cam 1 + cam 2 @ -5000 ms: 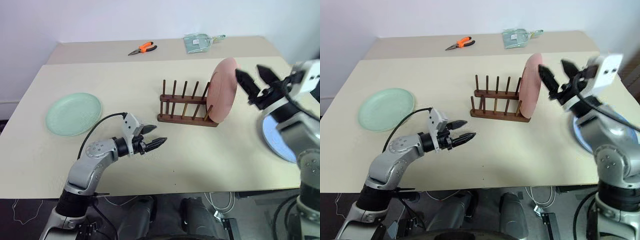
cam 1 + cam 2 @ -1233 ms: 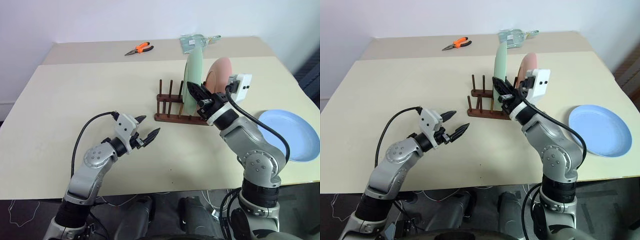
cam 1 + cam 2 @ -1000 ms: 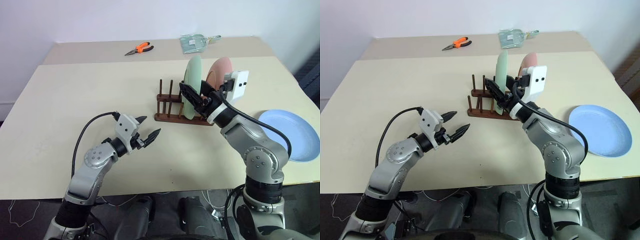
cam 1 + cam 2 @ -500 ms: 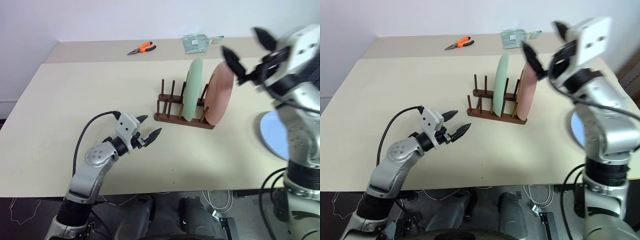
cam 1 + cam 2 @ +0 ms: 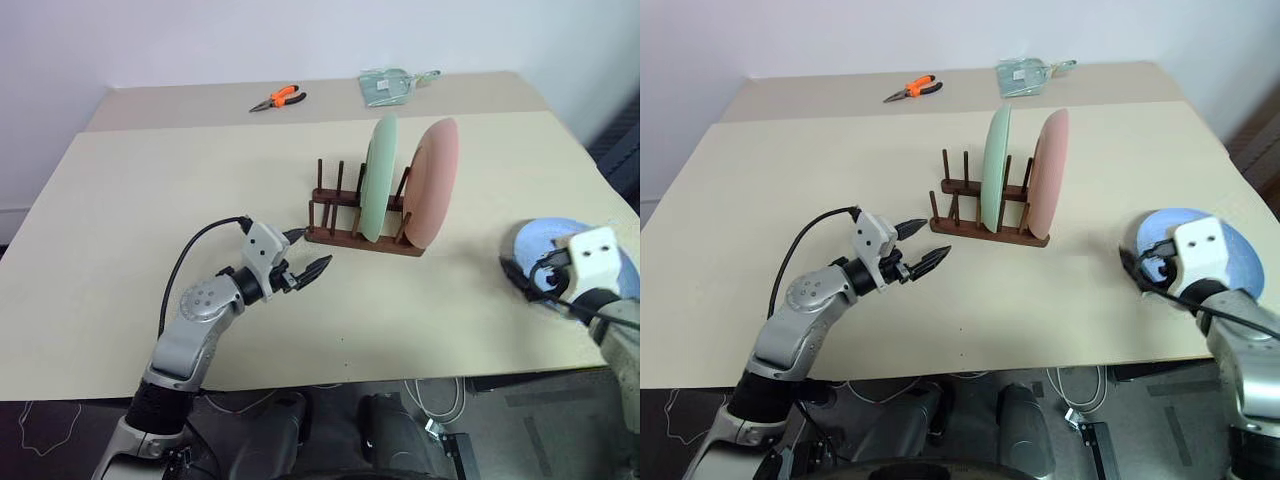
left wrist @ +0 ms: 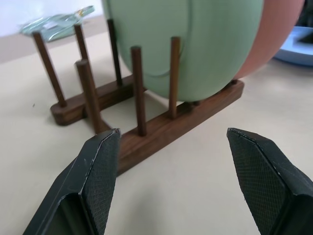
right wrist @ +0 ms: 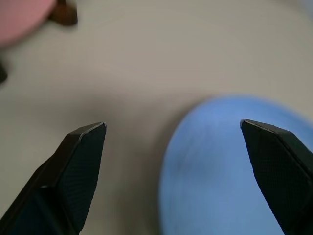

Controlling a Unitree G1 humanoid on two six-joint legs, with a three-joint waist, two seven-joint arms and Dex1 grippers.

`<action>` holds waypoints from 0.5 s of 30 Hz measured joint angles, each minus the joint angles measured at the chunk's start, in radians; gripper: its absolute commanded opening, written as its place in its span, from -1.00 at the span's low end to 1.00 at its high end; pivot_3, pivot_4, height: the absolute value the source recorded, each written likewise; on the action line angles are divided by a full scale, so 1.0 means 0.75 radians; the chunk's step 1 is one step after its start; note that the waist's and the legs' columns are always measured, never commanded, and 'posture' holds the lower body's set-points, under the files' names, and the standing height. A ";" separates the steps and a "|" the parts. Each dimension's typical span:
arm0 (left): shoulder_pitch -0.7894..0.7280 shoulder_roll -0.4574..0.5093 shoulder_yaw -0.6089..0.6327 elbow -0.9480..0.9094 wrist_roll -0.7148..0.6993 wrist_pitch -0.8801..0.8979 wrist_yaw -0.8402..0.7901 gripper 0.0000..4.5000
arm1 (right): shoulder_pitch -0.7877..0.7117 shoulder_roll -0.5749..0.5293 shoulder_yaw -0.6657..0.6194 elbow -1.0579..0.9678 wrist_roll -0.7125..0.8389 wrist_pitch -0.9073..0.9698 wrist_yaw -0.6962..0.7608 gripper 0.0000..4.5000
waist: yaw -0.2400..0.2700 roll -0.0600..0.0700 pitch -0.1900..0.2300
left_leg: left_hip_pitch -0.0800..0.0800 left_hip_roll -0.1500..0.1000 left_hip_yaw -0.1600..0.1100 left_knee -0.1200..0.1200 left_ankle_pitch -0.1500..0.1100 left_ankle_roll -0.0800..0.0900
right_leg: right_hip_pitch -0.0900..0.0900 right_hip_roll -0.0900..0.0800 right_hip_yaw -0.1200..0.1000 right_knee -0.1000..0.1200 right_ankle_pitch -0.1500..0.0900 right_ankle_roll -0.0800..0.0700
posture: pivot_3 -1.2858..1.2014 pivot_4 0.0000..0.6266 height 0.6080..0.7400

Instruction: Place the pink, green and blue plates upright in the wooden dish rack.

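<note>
The wooden dish rack (image 5: pixel 347 233) stands mid-table. The green plate (image 5: pixel 380 180) stands upright between its pegs, and the pink plate (image 5: pixel 437 182) stands upright at the rack's right end. The blue plate (image 5: pixel 1165 225) lies flat near the table's right edge, partly hidden by my right wrist. My right gripper (image 7: pixel 173 161) is open wide, low over the blue plate's (image 7: pixel 234 171) left rim, with nothing between its fingers. My left gripper (image 5: pixel 311 252) is open and empty, just left of and in front of the rack (image 6: pixel 161 132).
Orange-handled pliers (image 5: pixel 280 97) and a clear bag (image 5: pixel 391 85) lie on the far table behind the rack. The table's front and right edges run close to the blue plate. Bare tabletop spreads to the left.
My right gripper let go of the green plate, leaving it upright in the rack, then swung right and down to the blue plate, its jaws wider. The left gripper has barely moved.
</note>
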 measured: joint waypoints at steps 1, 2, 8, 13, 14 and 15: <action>-0.001 0.000 0.000 0.004 0.001 -0.004 -0.001 0.59 | 0.019 0.000 0.033 -0.002 -0.026 0.024 -0.015 0.99 | 0.002 0.000 0.000 | 0.000 0.000 0.000 0.000 -0.001 -0.001 | 0.000 0.000 0.000 0.000 -0.001 -0.001 | 0.03 -0.52 0.83; -0.001 0.000 0.000 0.009 0.003 -0.006 -0.002 0.59 | 0.031 0.001 0.065 -0.002 -0.054 0.046 -0.030 0.99 | 0.003 0.000 0.000 | 0.000 0.000 0.000 0.000 -0.001 -0.001 | 0.000 0.000 0.000 0.000 -0.001 -0.002 | 0.03 -0.52 0.83; -0.001 -0.001 0.000 0.020 0.020 -0.011 -0.007 0.59 | -0.021 0.016 0.104 0.033 -0.124 0.099 -0.094 -0.07 | 0.005 0.000 0.000 | 0.000 0.000 0.000 0.000 -0.001 -0.001 | 0.001 0.000 -0.001 -0.001 0.000 0.001 | 0.03 -0.52 0.83; 0.010 0.004 0.001 0.019 0.023 -0.012 -0.010 0.59 | -0.064 0.023 0.113 0.076 -0.164 0.098 -0.118 -0.98 | 0.005 0.000 0.000 | 0.000 0.000 0.000 0.000 -0.001 -0.001 | 0.001 0.000 -0.001 -0.001 0.000 0.001 | 0.03 -0.52 0.83; 0.011 0.004 0.001 0.019 0.023 -0.012 -0.010 0.59 | -0.076 0.024 0.113 0.077 -0.168 0.098 -0.120 -0.98 | 0.003 0.000 0.000 | 0.000 0.000 0.000 0.001 -0.001 -0.001 | 0.001 0.000 -0.001 -0.001 0.000 0.001 | 0.03 -0.52 0.83; 0.011 0.004 0.001 0.018 0.023 -0.012 -0.011 0.59 | -0.087 0.030 0.113 0.078 -0.170 0.098 -0.125 -0.98 | 0.002 0.000 0.000 | 0.000 0.000 0.000 0.001 -0.001 -0.001 | 0.001 0.000 -0.001 -0.001 0.000 0.001 | 0.03 -0.52 0.83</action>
